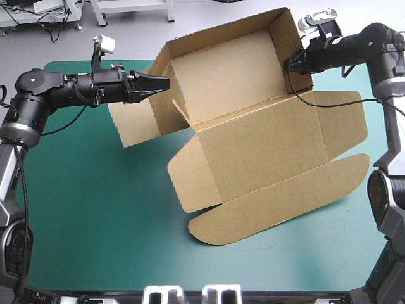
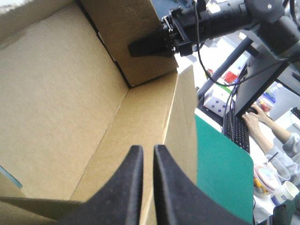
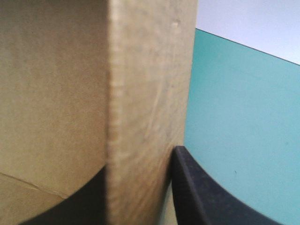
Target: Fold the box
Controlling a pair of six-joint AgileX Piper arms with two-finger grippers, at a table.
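Flanked at the left wall of the box (image 1: 253, 145) by the empty left gripper (image 1: 163, 82), clamped at the right wall by the right gripper (image 1: 290, 63). Propped as a tilted tray over the desk (image 1: 95, 221) toward its far edge, with the lid (image 1: 278, 190) flat nearer in. Likely to slip out of such a thin edge hold, or to crumple at a crease under uneven pull. Could also spring open at the raised walls. Stiff brown corrugated board, matt, sharply scored, with rounded flap corners

The box (image 1: 266, 152) was plain brown board on every wall and flap, without print. The counter (image 1: 95, 215) wore an even teal-green cover. Both arms' jaws were black and matt, with no markings.
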